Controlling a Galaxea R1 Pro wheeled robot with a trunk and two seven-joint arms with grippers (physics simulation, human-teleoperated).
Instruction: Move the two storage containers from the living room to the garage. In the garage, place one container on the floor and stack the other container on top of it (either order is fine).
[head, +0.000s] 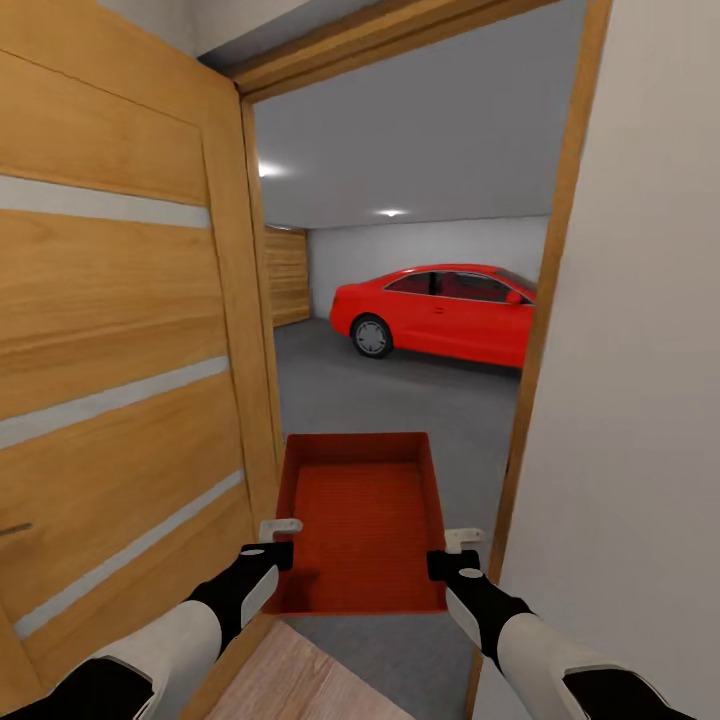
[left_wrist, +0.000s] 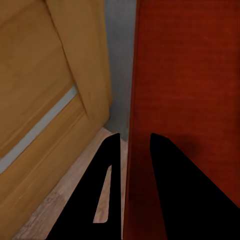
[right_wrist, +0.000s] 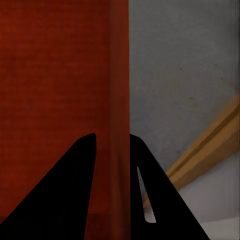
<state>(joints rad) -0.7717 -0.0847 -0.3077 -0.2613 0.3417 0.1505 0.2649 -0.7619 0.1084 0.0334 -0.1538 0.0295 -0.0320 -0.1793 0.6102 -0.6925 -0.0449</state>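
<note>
The storage container (head: 362, 520) is hanging in the doorway, carried by both arms. The left gripper (head: 268, 556) and right gripper (head: 450, 563) jaws are each clamping a thin side wall. The risk: the container is passing close to the open door (head: 120, 380) and the door frame (head: 545, 330), so a bump could twist it loose.
</note>
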